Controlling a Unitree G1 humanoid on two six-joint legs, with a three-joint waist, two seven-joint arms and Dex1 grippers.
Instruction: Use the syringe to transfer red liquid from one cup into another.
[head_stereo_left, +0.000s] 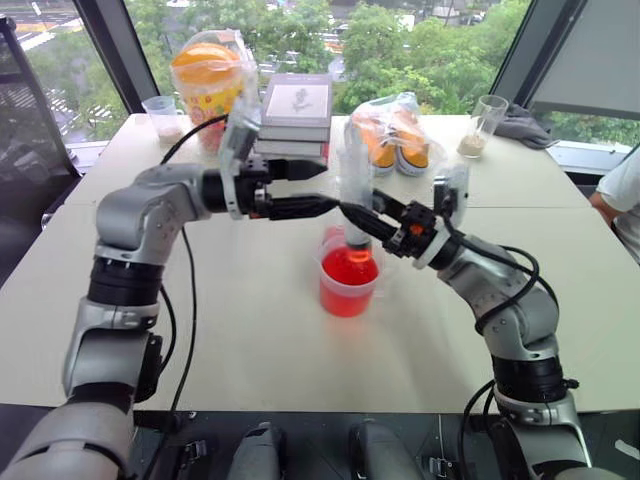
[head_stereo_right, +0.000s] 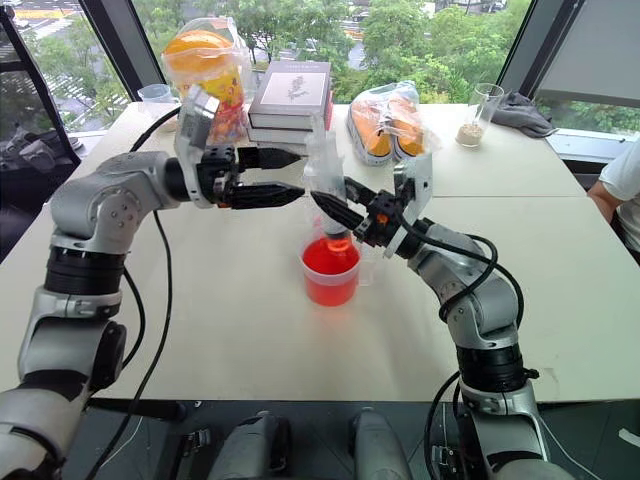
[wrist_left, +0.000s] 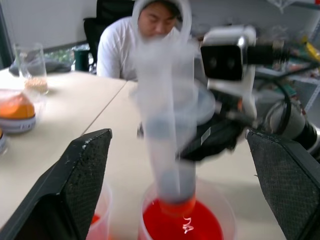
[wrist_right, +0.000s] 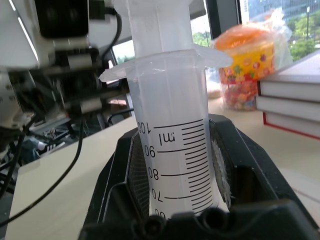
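The syringe (head_stereo_left: 352, 215) is held upright near the middle of the frame by the right gripper (head_stereo_left: 362, 219), whose fingers are clamped shut on the barrel, as the right wrist view makes plain. Its orange tip is dipped into the red liquid (head_stereo_left: 348, 272) in the wide cup (head_stereo_left: 347, 292), which stands on the table (head_stereo_left: 250, 330) just below the middle. The left gripper (head_stereo_left: 322, 188) is seen left of the syringe with its fingers spread wide and nothing between them, level with the syringe's upper part. A spill could be caused if the syringe were lifted or tipped too fast, since the cup is light and full of red. The cup could also be knocked over if the tip were dragged against its rim. If the plunger were grabbed off-centre by the left gripper, the syringe could be twisted in the right one's grip. The slim cup (wrist_left: 99, 215) is hard to make out: a clear rim with a little red is glimpsed in the lower left of the left wrist view, and it is perhaps the one hidden behind the wide cup in the head views. How much liquid is inside the barrel cannot be told, as the barrel looks cloudy. The plunger top is blurred.
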